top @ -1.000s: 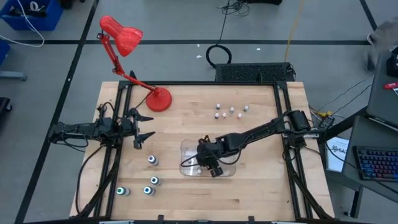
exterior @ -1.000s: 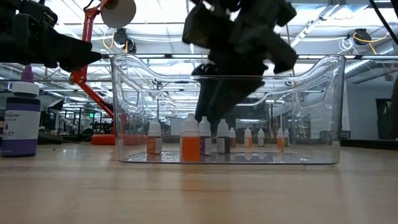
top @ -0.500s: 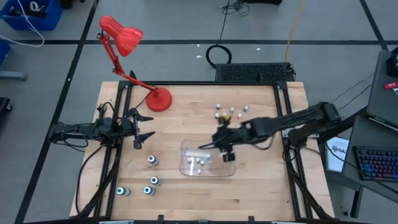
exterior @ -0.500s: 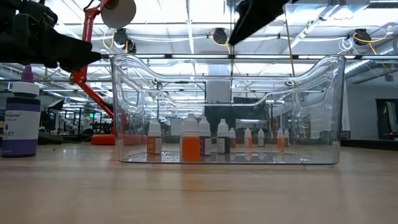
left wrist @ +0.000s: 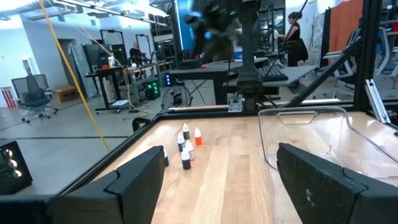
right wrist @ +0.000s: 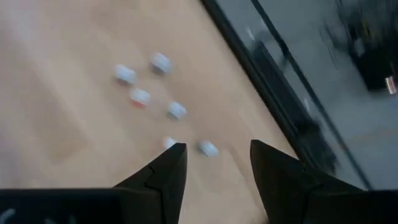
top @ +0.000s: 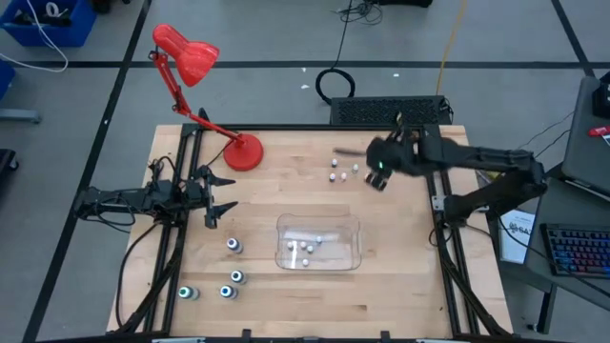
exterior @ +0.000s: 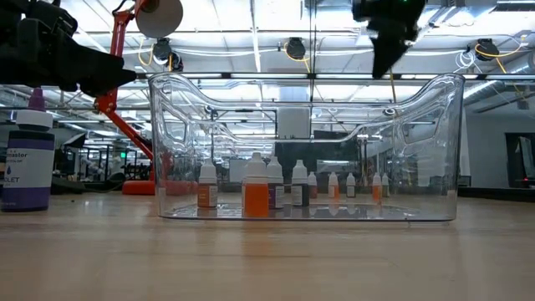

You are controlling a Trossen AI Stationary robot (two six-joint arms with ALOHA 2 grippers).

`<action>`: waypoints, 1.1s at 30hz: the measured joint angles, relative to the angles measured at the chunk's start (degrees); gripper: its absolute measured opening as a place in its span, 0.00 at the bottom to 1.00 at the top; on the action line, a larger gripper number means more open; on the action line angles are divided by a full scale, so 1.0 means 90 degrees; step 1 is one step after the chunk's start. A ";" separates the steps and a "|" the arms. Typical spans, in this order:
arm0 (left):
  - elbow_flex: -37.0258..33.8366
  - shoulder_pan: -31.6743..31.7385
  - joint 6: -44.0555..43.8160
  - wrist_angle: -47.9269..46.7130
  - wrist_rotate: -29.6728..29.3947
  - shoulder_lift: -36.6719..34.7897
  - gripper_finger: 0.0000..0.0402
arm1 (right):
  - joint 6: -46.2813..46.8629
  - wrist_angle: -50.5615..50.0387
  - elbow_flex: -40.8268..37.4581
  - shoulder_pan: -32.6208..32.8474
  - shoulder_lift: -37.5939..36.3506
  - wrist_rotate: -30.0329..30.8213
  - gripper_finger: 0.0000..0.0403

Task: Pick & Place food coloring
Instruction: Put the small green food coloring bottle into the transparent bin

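Note:
Several tiny whitish food coloring bottles (top: 335, 176) stand upright near the table's far edge; the right wrist view looks down on them (right wrist: 176, 110). More small bottles (top: 303, 250) stand inside the clear tray (top: 349, 259), seen through its wall (exterior: 255, 192) in the low view. Larger teal-topped bottles (top: 233, 246) stand on the table's near left. My right gripper (top: 378, 173) hovers open above the far group, just to its right (right wrist: 214, 165). My left gripper (top: 217, 205) waits open at the left edge (left wrist: 217, 180).
A red desk lamp (top: 243, 151) stands on the far left of the table. A dark purple bottle (exterior: 28, 159) shows at the left in the low view. Bare wood lies between the tray and the far bottle group.
My right gripper has risen out of the clear tray and swung toward the table's far right, ending above the group of small bottles near the far edge. The bottles in the tray stay standing. My left arm has kept still.

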 joint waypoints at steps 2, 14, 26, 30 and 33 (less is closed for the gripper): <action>-0.0001 0.0002 0.0000 -0.0001 0.0000 0.0000 0.76 | 0.0100 0.0033 -0.0134 -0.0539 -0.0008 -0.0082 0.42; 0.0000 0.0001 0.0000 -0.0001 0.0000 -0.0002 0.76 | -0.0631 0.2542 -0.2376 -0.2787 0.0044 -0.2649 0.42; 0.0000 0.0001 0.0000 0.0001 0.0000 -0.0001 0.76 | -0.0710 0.3384 -0.3482 -0.3246 0.0042 -0.2762 0.42; 0.0000 -0.0001 0.0000 0.0001 0.0000 -0.0002 0.76 | -0.0710 0.3493 -0.3584 -0.3246 0.0042 -0.2893 0.43; 0.0000 -0.0001 0.0000 0.0001 0.0000 0.0000 0.76 | -0.0709 0.3627 -0.3586 -0.3246 0.0042 -0.2893 0.43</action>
